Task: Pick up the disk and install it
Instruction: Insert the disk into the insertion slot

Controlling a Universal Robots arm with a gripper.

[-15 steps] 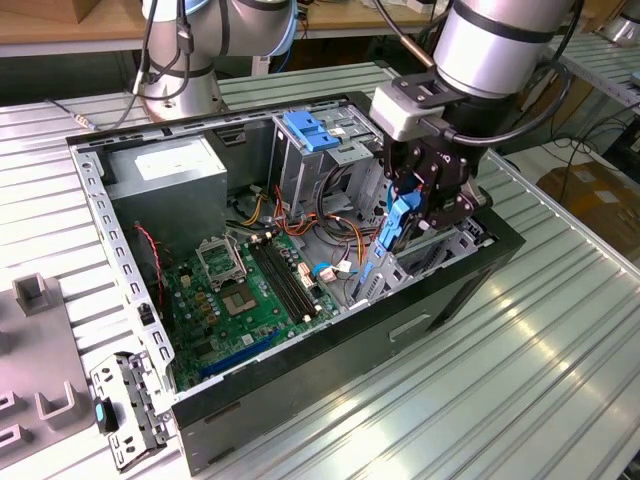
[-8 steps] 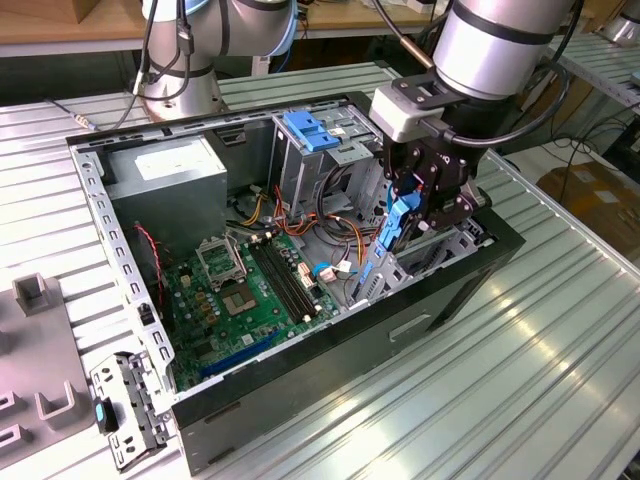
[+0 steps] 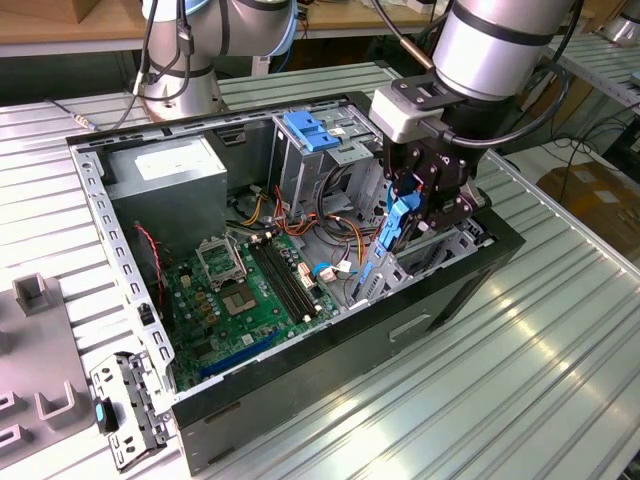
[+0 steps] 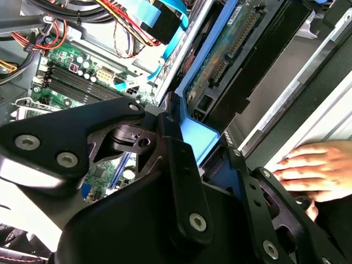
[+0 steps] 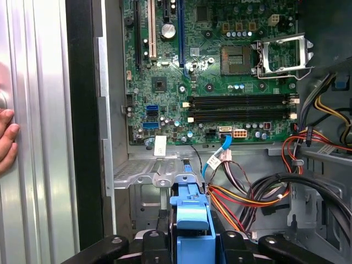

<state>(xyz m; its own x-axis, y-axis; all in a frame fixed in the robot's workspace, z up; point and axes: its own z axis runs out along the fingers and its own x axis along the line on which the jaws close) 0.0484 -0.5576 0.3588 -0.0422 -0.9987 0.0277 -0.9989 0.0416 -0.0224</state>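
A ribbed metal surface (image 3: 560,380) carries an open computer case (image 3: 330,370). The jaws are clenched on the disk (image 3: 398,222), which stands on edge in its blue carrier, partly down in the drive bay at the case's corner toward the exterior view's right. A person's hand (image 4: 316,168) rests on the surface just beside the case's outer wall.

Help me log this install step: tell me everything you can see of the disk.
The disk is a slim drive framed by a blue plastic carrier. It is held on edge and tilted, with the gripper shut on its upper end. It hangs beside the metal bay at the exterior view's right of the open computer case, lower end reaching inside. The second wrist view shows its green circuit board face.
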